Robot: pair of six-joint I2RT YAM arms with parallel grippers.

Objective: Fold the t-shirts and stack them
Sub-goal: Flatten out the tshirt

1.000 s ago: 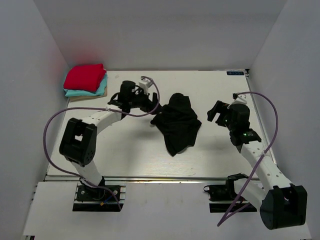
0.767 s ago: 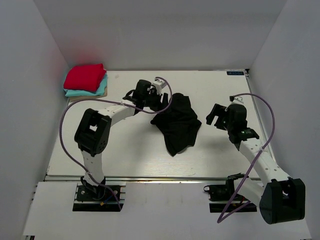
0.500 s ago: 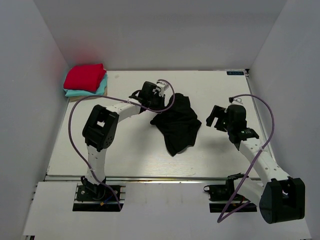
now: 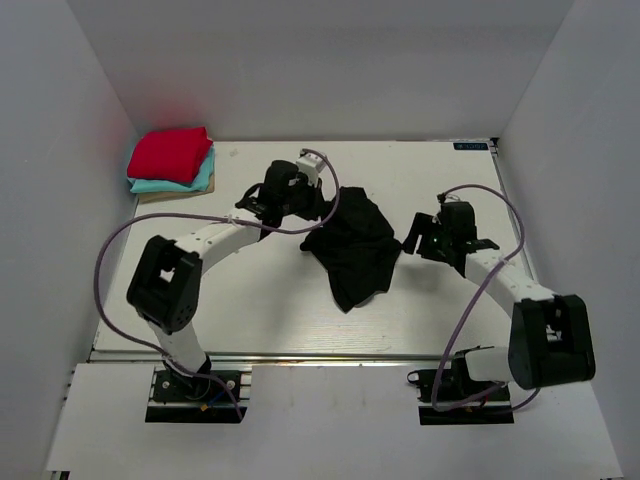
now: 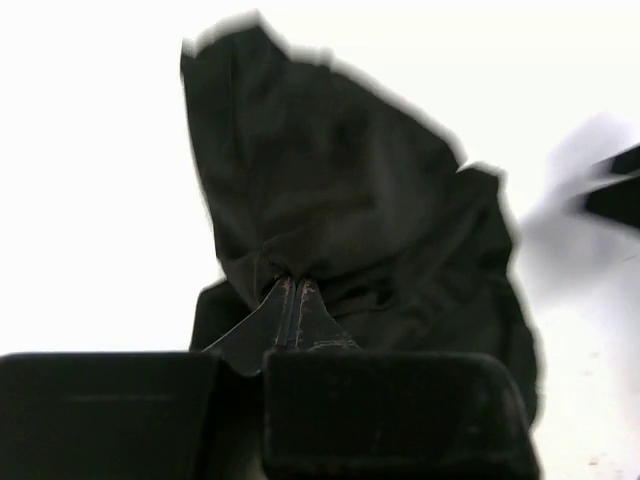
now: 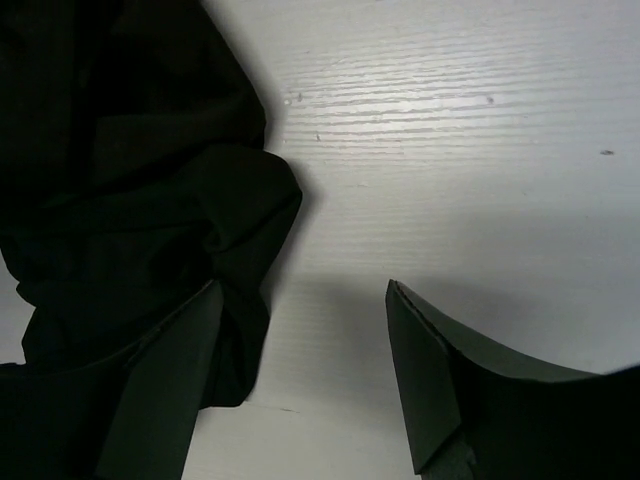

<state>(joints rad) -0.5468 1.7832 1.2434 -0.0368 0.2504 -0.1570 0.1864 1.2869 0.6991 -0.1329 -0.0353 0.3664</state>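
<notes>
The top camera looks down from 6 o'clock. The wrist cameras sit close, left facing 3 o'clock, right facing 9. All see the black shirt [image 4: 352, 250].

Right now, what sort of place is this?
Probably a lab test cell: white walls box in a table, left arm and right arm bolted at its edge, black t-shirt and folded stack as props.

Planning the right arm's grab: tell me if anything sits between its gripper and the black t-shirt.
Nothing visible does. The open right gripper sits at the edge of the black t-shirt, cloth beside one finger, bare table beyond.
</notes>
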